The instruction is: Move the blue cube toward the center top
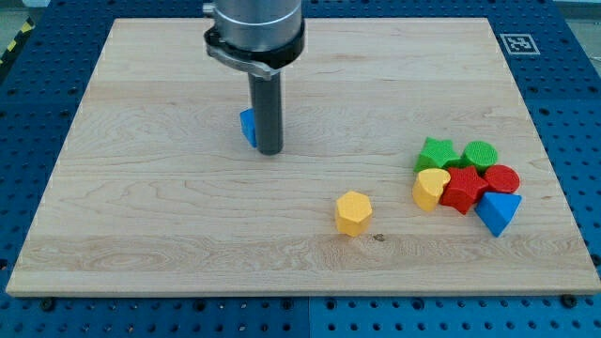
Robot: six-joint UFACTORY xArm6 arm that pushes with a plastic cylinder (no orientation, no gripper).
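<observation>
The blue cube (248, 127) sits on the wooden board (141, 188), left of centre and somewhat above the middle. Most of it is hidden behind the dark rod; only its left side shows. My tip (269, 151) rests on the board right against the cube's right, lower side, touching or nearly touching it.
A yellow hexagonal block (353, 212) lies alone below centre. A cluster at the view's right holds a green star (436, 153), a green round block (480, 155), a yellow heart (430, 188), a red star (462, 189), a red round block (501, 178) and a blue triangle (497, 212).
</observation>
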